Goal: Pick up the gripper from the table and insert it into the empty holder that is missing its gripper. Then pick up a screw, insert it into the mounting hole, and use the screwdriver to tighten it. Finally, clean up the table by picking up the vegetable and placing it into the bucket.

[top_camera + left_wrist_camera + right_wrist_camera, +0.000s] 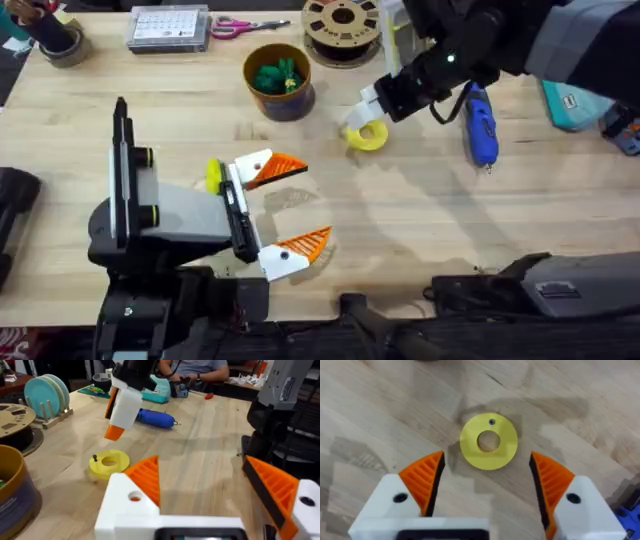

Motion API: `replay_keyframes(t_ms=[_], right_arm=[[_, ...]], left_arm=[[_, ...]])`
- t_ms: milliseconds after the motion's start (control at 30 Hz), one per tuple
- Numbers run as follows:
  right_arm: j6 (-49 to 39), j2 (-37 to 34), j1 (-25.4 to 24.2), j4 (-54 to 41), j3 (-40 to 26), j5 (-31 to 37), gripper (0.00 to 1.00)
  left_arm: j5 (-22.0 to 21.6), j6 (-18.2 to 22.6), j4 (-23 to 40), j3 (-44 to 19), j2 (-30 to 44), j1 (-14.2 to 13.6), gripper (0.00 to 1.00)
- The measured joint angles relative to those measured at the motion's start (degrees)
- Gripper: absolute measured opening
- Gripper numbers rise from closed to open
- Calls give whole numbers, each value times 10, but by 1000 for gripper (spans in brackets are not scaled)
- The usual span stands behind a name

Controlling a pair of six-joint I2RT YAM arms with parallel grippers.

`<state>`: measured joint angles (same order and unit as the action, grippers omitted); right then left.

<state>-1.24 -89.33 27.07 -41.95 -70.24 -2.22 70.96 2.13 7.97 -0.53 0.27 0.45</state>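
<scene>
The vegetable [277, 77] already lies in the bucket [279, 82] near the far edge of the bench, so the cleaning seems done. The screw [492, 421] probably still stands in the yellow disc [488, 441] under the right gripper [487, 482], which hangs wide open and empty. The screwdriver [481, 125] lies beside it toward the bench's right edge, its long axis running far to near, tip toward the near edge.

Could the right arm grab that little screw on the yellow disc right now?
Probably yes: the right gripper hangs open directly over the yellow disc, the screw stands exposed on it, and nothing lies between.
</scene>
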Motion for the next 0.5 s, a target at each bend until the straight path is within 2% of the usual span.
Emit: replay_keyframes(t_ms=[500], right_arm=[[8,-59,0,48,0,14,996]], left_arm=[[0,0,0,0,0,0,985]])
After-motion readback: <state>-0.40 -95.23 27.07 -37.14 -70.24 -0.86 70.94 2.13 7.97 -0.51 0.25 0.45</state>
